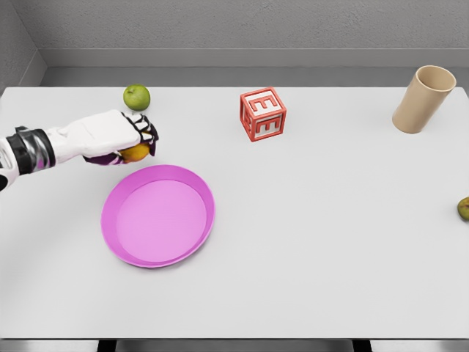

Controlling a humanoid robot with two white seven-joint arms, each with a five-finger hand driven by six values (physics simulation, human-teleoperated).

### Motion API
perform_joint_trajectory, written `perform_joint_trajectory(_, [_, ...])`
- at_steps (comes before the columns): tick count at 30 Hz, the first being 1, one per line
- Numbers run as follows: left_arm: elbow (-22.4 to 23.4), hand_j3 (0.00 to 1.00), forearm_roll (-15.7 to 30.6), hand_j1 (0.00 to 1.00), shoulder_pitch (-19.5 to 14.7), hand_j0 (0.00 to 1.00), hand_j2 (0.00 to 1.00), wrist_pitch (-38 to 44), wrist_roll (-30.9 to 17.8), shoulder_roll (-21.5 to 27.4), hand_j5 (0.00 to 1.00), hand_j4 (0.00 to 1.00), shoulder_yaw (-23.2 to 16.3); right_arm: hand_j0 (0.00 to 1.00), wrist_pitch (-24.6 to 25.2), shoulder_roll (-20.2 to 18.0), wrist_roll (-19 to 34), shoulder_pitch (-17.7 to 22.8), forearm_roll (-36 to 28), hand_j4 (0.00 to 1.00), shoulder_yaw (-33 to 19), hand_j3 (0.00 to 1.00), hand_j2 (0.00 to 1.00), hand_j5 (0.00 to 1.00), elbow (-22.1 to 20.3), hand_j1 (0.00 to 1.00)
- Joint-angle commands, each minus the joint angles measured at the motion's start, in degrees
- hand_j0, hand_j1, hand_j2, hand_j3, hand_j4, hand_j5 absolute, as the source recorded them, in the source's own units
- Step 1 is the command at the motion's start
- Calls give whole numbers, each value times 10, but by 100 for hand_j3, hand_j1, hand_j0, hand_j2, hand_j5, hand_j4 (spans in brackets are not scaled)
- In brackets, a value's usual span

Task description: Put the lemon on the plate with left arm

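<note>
Peeking out from under the curled fingers, the lemon point(136, 152) shows only as a small yellow-orange patch, because most of it is covered by the left hand point(124, 137). This hand is closed around the fruit, with the white back of the hand on top and the dark finger joints bent down over the far side of it. The white left arm comes in from the left edge of the picture, with a dark ring at the wrist. I cannot tell if the lemon touches the table point(330, 242) or is lifted a little above it.

Just below the hand, toward the robot, lies the pink plate point(205, 220). It is round and shallow and nothing is in it. The lemon is near the plate's far left rim but outside it, not over the inner part.

A green apple point(136, 96) stands behind the hand, close to it but apart. A red letter block point(262, 114) with a red E on its white faces sits further right, well apart from the plate. A beige cup point(423, 99) stands upright at the far right corner of the table. A small greenish-brown fruit point(464, 208) is cut by the right edge of the picture.
</note>
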Motion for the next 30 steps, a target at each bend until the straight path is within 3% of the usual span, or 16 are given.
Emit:
perform_joint_trajectory(1, [-32,43,8,43,0,43,43,3,-1,3,43,43,25,100,0,0,0,0,0,100,0,100,100,100,0,100])
perform_joint_trajectory(11, [-126,43,8,43,93,43,43,3,-1,2,43,43,72,100,0,0,0,0,0,100,0,100,100,100,0,100])
perform_joint_trajectory(21, [-147,45,8,45,116,45,45,3,-1,1,45,45,71,100,0,0,0,0,0,100,0,100,100,100,0,100])
perform_joint_trajectory(24, [-149,59,8,59,118,59,59,3,-1,2,59,59,71,100,0,0,0,0,0,100,0,100,100,100,0,100])
perform_joint_trajectory(25, [-149,67,8,67,118,67,67,3,-1,2,67,67,71,100,0,0,0,0,0,100,0,100,100,100,0,100])
perform_joint_trajectory(26, [-149,85,8,85,119,85,85,3,-1,1,85,85,72,100,0,0,0,0,0,100,0,100,100,100,0,100])
perform_joint_trajectory(28, [-149,100,8,100,118,100,100,3,-1,1,100,100,73,100,0,0,0,0,0,100,0,100,100,100,0,100])
perform_joint_trajectory(30, [-149,100,8,100,119,100,100,3,-1,2,100,100,75,100,0,0,0,0,0,100,0,100,100,100,0,100])
